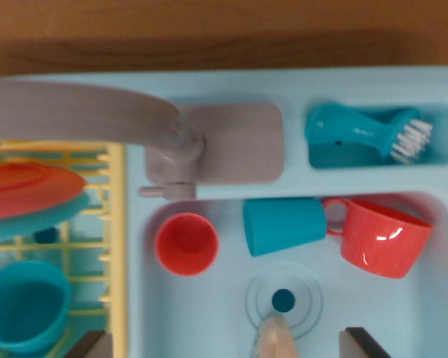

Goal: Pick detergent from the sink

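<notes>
Cream detergent (pixel 275 337) bottle tip between spread gripper (pixel 228 344) fingers; 2 red cups, 1 blue cup beyond.

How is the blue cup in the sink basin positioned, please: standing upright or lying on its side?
Lying on its side: the blue cup shows its full side wall, whereas the small red cup beside it shows its round open mouth.

Pale blue sink (pixel 209 321), red cup (pixel 185 244), teal brush (pixel 366 133), yellow rack (pixel 116 224), grey faucet (pixel 172 149).
</notes>
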Controlling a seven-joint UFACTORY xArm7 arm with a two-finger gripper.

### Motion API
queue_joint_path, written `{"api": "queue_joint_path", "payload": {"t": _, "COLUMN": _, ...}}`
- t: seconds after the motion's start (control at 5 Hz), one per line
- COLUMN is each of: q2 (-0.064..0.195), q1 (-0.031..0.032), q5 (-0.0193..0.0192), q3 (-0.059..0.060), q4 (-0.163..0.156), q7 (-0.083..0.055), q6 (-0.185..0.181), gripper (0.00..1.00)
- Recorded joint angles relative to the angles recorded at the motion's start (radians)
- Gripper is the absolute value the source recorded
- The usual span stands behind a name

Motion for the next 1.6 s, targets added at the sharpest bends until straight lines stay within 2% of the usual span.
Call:
{"api": "queue_joint_path", "payload": {"t": 0.2, "q2": 0.004, "q1": -0.0045, "q5": -0.0058, "q3": -0.006, "q4": -0.047, "q7": -0.002, "q6": -0.043, "gripper": 0.0}}
{"api": "queue_joint_path", "payload": {"t": 0.4, "q2": 0.004, "q1": -0.0045, "q5": -0.0058, "q3": -0.006, "q4": -0.047, "q7": -0.002, "q6": -0.043, "gripper": 0.0}}
{"api": "queue_joint_path", "payload": {"t": 0.6, "q2": 0.008, "q1": -0.0088, "q5": -0.0115, "q3": -0.012, "q4": -0.093, "q7": -0.004, "q6": -0.085, "gripper": 0.0}}
{"api": "queue_joint_path", "payload": {"t": 0.8, "q2": 0.008, "q1": -0.0088, "q5": -0.0115, "q3": -0.012, "q4": -0.093, "q7": -0.004, "q6": -0.085, "gripper": 0.0}}
{"api": "queue_joint_path", "payload": {"t": 1.0, "q2": 0.012, "q1": -0.0132, "q5": -0.0172, "q3": -0.018, "q4": -0.14, "q7": -0.007, "q6": -0.128, "gripper": 0.0}}
{"api": "queue_joint_path", "payload": {"t": 1.2, "q2": 0.012, "q1": -0.0132, "q5": -0.0172, "q3": -0.018, "q4": -0.14, "q7": -0.007, "q6": -0.128, "gripper": 0.0}}
{"api": "queue_joint_path", "payload": {"t": 1.4, "q2": 0.016, "q1": -0.0175, "q5": -0.0229, "q3": -0.023, "q4": -0.186, "q7": -0.009, "q6": -0.17, "gripper": 0.0}}
{"api": "queue_joint_path", "payload": {"t": 1.6, "q2": 0.016, "q1": -0.0175, "q5": -0.0229, "q3": -0.023, "q4": -0.186, "q7": -0.009, "q6": -0.17, "gripper": 0.0}}
